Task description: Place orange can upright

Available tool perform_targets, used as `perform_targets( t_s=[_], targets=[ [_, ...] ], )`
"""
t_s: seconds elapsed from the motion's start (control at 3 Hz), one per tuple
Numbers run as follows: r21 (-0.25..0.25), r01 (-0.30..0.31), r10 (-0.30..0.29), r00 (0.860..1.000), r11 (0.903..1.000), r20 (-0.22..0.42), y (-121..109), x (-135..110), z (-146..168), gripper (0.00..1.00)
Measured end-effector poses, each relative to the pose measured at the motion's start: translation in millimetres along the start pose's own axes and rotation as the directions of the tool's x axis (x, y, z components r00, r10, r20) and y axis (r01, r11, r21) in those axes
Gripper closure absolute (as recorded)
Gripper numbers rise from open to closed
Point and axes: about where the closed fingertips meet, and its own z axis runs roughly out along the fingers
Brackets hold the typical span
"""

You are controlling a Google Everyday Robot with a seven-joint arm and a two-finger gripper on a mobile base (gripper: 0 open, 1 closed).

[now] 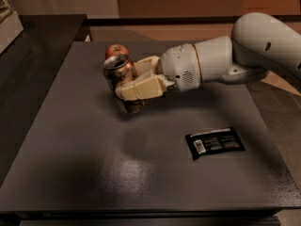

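The orange can (120, 73), coppery with a silver pull-tab top, stands nearly upright at the table's back left, tilted a little to the left. My gripper (133, 80) reaches in from the right, its cream fingers (141, 86) shut on the can's middle. The can's base is at or just above the grey table (84, 164); I cannot tell if it touches. A red apple (116, 50) sits just behind the can.
A flat black packet with a barcode (215, 142) lies on the table at the front right. My white arm (235, 55) stretches across the table's back right. A dark counter (33, 46) adjoins the table's left side.
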Motion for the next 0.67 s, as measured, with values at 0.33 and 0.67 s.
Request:
perform_targets(
  t_s=[0.33, 0.67],
  targets=[
    [-0.03, 0.021, -0.019, 0.997, 0.9993, 0.071, -5.3, 9.4, -4.5, 1.0],
    [-0.048, 0.032, -0.027, 0.994, 0.9984, 0.109, -10.6, 19.7, -7.7, 1.0]
  ],
)
